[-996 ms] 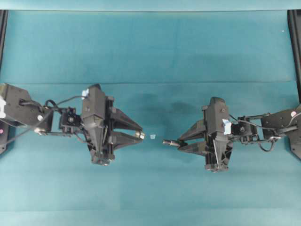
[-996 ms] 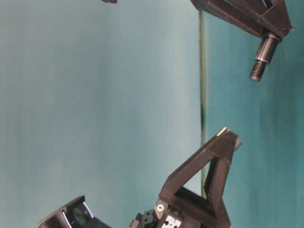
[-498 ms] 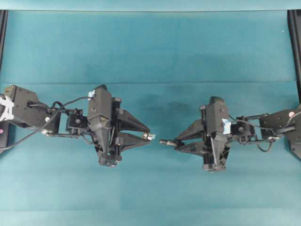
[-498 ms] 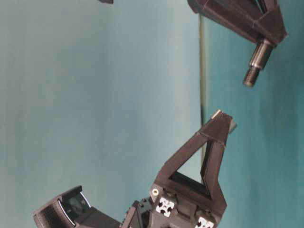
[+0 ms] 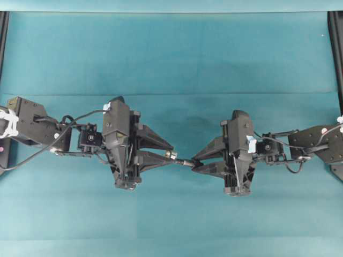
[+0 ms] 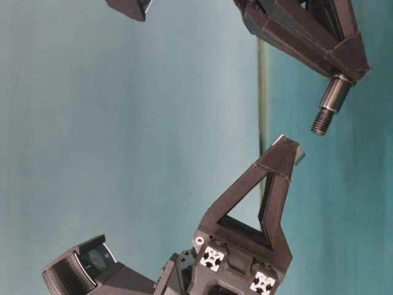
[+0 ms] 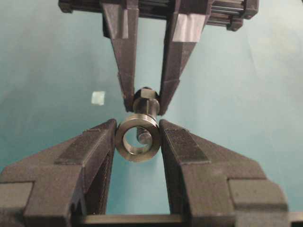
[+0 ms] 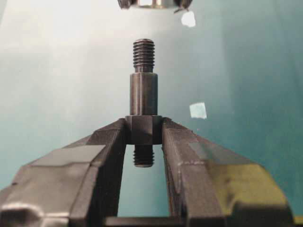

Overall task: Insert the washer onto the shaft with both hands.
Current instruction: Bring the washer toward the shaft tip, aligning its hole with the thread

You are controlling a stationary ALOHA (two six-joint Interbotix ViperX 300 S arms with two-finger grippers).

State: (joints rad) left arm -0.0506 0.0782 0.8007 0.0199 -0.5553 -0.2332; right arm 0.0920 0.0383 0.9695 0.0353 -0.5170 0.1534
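My left gripper (image 7: 137,142) is shut on the washer (image 7: 137,140), a small silvery ring held edge-on between the fingertips, hole facing outward. My right gripper (image 8: 144,130) is shut on the hex collar of the shaft (image 8: 143,94), a dark stepped rod with its threaded end pointing at the washer (image 8: 151,4). From overhead the two grippers face each other mid-table, the shaft (image 5: 185,161) tip nearly at the washer (image 5: 168,155). In the left wrist view the threaded tip shows through the hole, off-centre to the upper right. From table level a small gap separates the shaft (image 6: 325,110) from the left gripper (image 6: 288,147).
Pale tape scraps (image 8: 198,110) lie on the teal cloth below the grippers, one (image 7: 97,98) left of the washer. Black frame rails (image 5: 335,43) run along the table's left and right edges. Both arms hang above the cloth.
Both grippers have moved toward each other. The gap between the shaft tip and the washer has closed from wide to almost nothing. Both grips are unchanged.
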